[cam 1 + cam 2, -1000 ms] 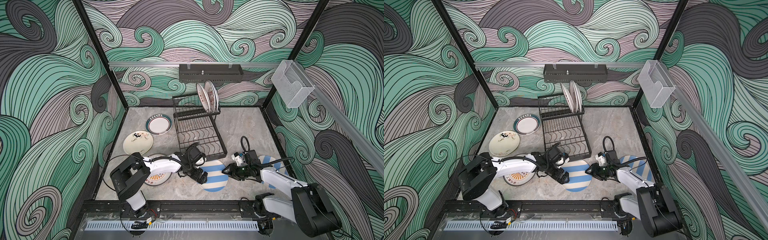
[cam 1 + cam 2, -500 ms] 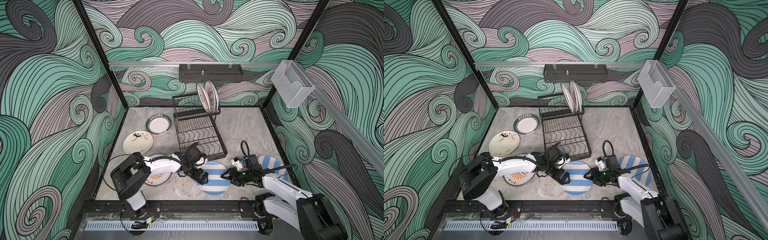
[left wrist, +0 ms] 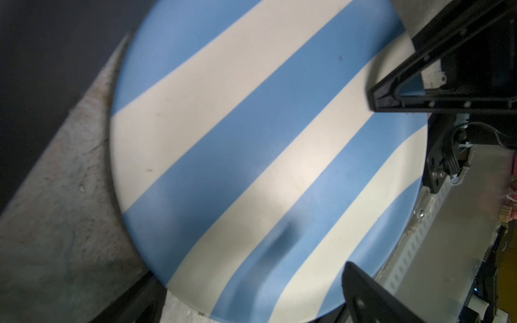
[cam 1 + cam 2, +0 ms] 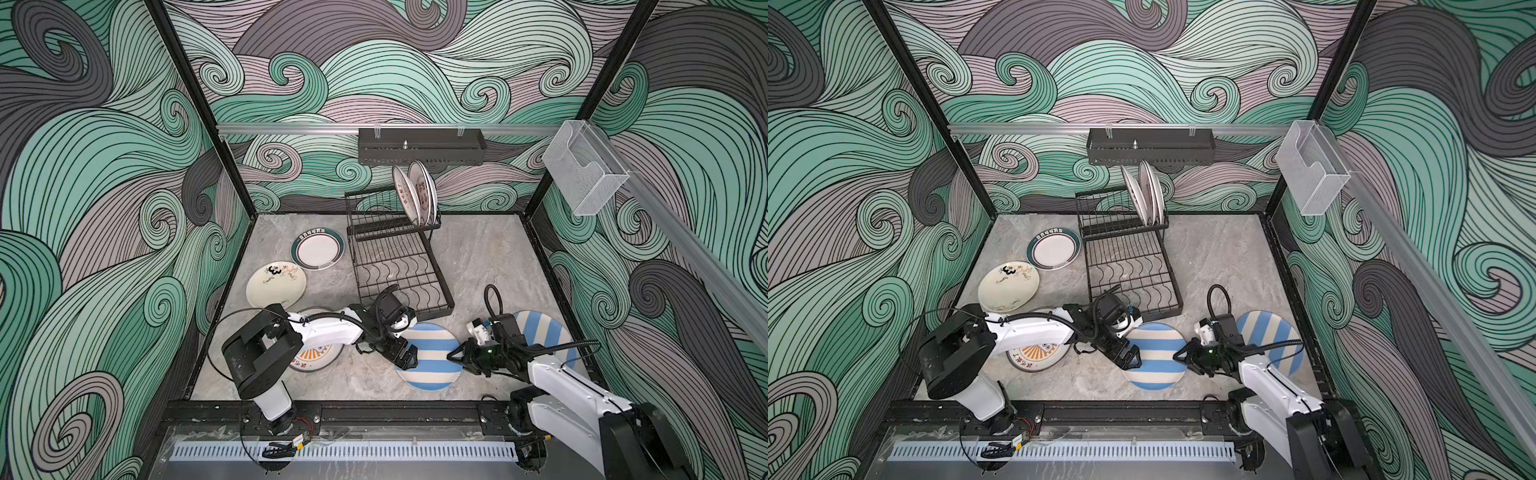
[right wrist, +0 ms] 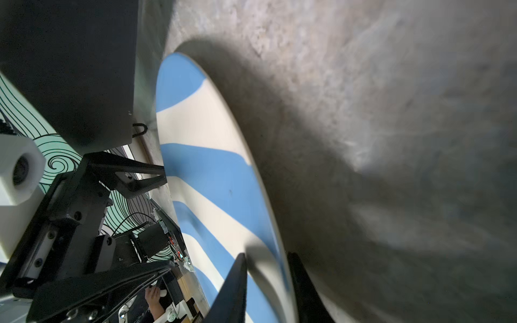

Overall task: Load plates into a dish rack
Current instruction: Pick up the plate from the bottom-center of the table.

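Blue-and-cream striped plate, on the table at 6 o'clock of the dish rack, has gained the right gripper, which moved in and is closing on its 3 o'clock rim, one finger above, one below. Left gripper stands spread wide at the 9 o'clock rim, grasping nothing.

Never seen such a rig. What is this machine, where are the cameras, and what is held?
Two robot arms stand at the near edge of a grey table, each ending in a two-fingered pincer. Two pictures look down from overhead; two close-ups come from wrist cameras. A black wire dish rack holds upright plates. On the table: a teal-rimmed plate, a cream plate, an orange plate, a striped plate beneath the right arm and a middle striped plate. The left pincer stands open at its edge; the right pincer straddles the opposite rim, grip unconfirmed.
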Robot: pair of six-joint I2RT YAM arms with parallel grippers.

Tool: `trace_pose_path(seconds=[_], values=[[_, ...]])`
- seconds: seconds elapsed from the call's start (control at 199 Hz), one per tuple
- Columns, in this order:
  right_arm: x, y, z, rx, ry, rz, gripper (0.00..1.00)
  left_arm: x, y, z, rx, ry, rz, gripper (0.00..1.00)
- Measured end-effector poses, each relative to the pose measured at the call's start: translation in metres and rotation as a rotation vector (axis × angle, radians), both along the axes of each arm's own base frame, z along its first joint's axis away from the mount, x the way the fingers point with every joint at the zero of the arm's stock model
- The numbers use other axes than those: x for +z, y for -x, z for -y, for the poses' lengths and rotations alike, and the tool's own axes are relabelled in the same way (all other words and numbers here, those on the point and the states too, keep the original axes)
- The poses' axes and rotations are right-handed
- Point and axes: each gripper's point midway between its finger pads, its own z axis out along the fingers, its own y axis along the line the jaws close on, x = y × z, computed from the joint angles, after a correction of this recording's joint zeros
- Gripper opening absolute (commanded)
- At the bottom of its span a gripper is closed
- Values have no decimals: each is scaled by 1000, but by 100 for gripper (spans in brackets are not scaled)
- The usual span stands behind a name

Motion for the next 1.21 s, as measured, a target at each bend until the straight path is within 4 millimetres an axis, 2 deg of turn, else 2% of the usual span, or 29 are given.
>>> trace_pose_path(seconds=[0.136, 0.206, 0.312, 0.583, 0.678, 0.915, 1.05, 1.206], values=[[16, -7, -3, -26, -43, 50, 8, 0, -1, -2, 6, -13, -1, 99], [28, -11, -5, -32, -68, 79, 5, -1, -1, -4, 8, -22, -6, 99], [35, -10, -5, -46, -77, 78, 0, 1, 0, -3, 4, -17, -6, 99], [56, -7, 1, -61, -46, 78, 0, 11, -2, 5, -17, 3, 1, 98], [73, -9, 5, -58, -18, 92, 0, 20, -3, 5, -18, 3, 7, 99], [126, -13, 20, -26, 67, 161, 0, 58, -5, -6, 1, 35, 53, 99], [156, -15, 25, 7, 106, 226, 0, 78, -14, -20, 36, 61, 82, 99], [179, -16, 27, 46, 138, 252, 0, 105, -28, -34, 90, 103, 114, 99]])
